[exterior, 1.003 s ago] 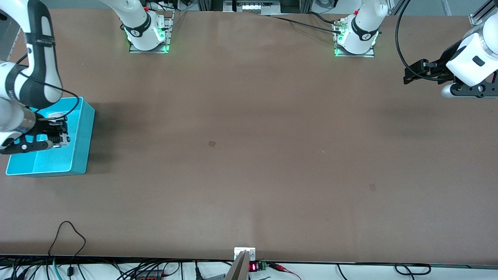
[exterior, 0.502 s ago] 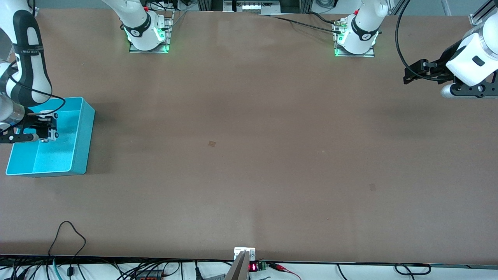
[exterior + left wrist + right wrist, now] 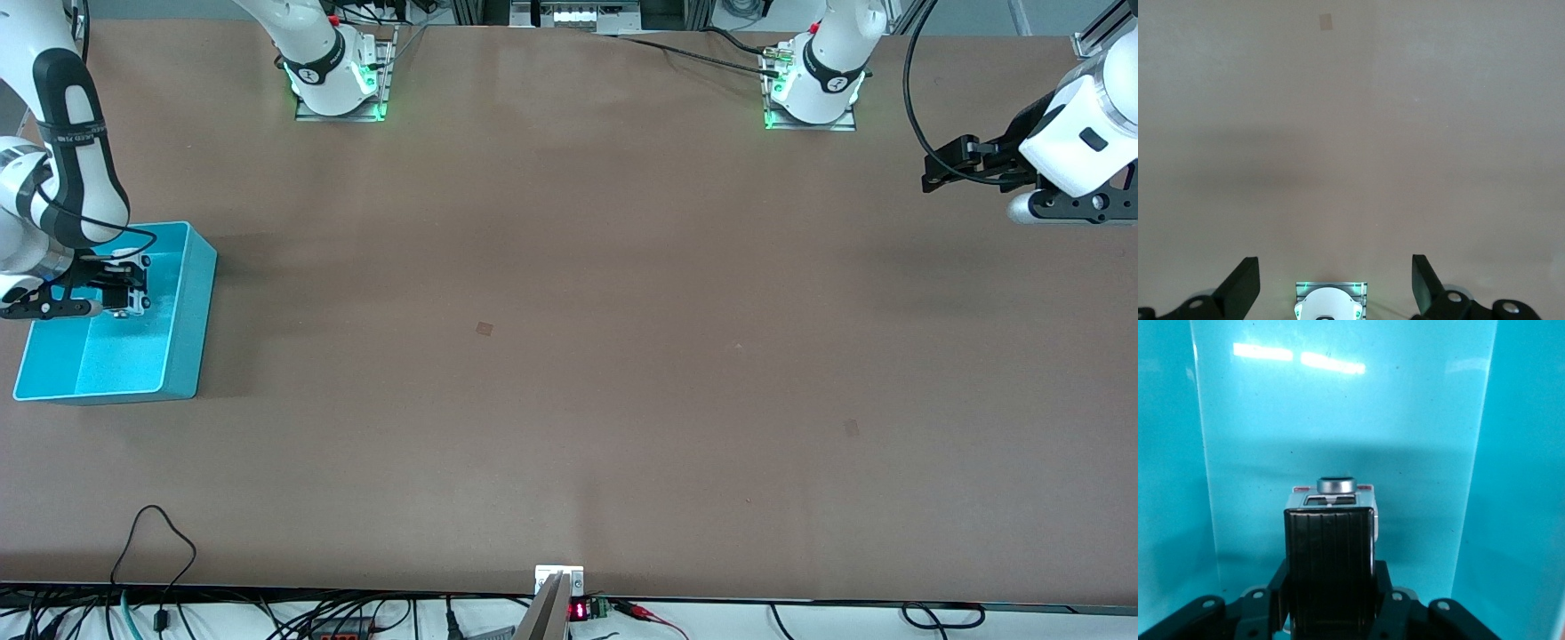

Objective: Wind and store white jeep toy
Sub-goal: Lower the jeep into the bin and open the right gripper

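Observation:
My right gripper (image 3: 132, 292) is over the teal bin (image 3: 191, 307) at the right arm's end of the table. It is shut on the white jeep toy (image 3: 1330, 503). In the right wrist view the gripper (image 3: 1329, 579) holds the toy by its sides, with the black ribbed roof panel facing the camera and a round silver knob at the toy's end. The toy hangs between the bin's walls, above its floor (image 3: 1338, 420). My left gripper (image 3: 935, 171) waits up in the air at the left arm's end of the table, open and empty, with tabletop and, farther off, a white arm base showing between its fingers (image 3: 1241, 287).
The teal bin holds nothing else that I can see. The brown tabletop (image 3: 569, 356) carries small darker marks (image 3: 484, 329). Both arm bases (image 3: 338, 80) stand along the table edge farthest from the front camera. Cables lie along the nearest edge.
My right gripper, holding the toy, drifted over the bin toward the table's end, then came partway back. It now sits a little closer to the arm bases. The left arm has not moved.

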Tool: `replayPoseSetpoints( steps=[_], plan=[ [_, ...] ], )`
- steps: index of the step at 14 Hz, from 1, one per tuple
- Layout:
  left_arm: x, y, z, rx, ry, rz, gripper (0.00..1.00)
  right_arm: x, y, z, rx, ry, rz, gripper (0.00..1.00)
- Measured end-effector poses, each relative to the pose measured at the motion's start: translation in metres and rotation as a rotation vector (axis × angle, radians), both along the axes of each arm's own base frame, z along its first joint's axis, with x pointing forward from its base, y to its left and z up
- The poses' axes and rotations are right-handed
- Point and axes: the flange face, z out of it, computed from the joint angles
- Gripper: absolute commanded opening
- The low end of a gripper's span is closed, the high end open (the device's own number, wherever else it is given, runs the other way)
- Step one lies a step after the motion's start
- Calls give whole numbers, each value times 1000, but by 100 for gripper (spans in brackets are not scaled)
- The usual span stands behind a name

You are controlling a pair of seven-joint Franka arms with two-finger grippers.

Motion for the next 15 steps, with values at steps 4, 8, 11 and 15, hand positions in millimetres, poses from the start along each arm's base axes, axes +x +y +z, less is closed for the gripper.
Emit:
replayPoseSetpoints(
  steps=[4, 8, 11, 15],
  plan=[
    [0, 0, 0, 0, 0, 0, 100, -5, -7, -20, 11, -2, 2, 0],
    [0, -1, 0, 0, 0, -2, 100, -9, -5, -27, 20, 11, 1, 69],
    [0, -1, 0, 0, 0, -3, 100, -7, -2, -27, 22, 9, 13, 100],
    [0, -1, 0, 0, 0, -3, 100, 6, 7, -9, 28, -25, 89, 100]
  ],
)
